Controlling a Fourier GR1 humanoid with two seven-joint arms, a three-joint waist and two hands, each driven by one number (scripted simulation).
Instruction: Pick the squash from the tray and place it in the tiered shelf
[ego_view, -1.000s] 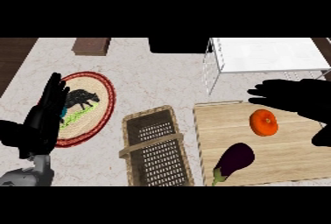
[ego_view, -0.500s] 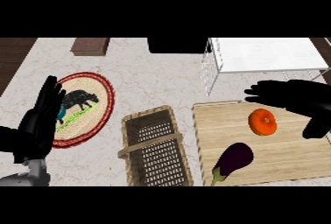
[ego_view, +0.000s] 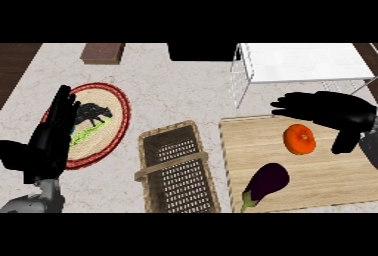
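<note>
The round orange squash (ego_view: 300, 139) lies on the pale wooden tray (ego_view: 325, 180), toward the tray's far right part, free on every side. The black right hand (ego_view: 325, 111) hovers just above and beyond the squash, fingers spread wide and pointing left, thumb hanging down past the squash's right side; it holds nothing. Nearer on the same tray, a glossy dark purple eggplant with a green stem (ego_view: 264, 183) lies slantwise, well apart from the squash, with bare wood between them. Beyond the tray's far edge stands the white wire tiered shelf (ego_view: 295, 65), its flat top panel open from above. Left of the tray, just beside its edge, sits a rectangular woven wicker basket with a handle (ego_view: 177, 170), its mesh floor showing. Farther left lies a round woven mat with a red rim and a dark animal figure (ego_view: 100, 122). The black left hand (ego_view: 50, 137) rests open over that mat's left edge, fingers straight and upward. The table (ego_view: 170, 95) is pale marbled stone.
</note>
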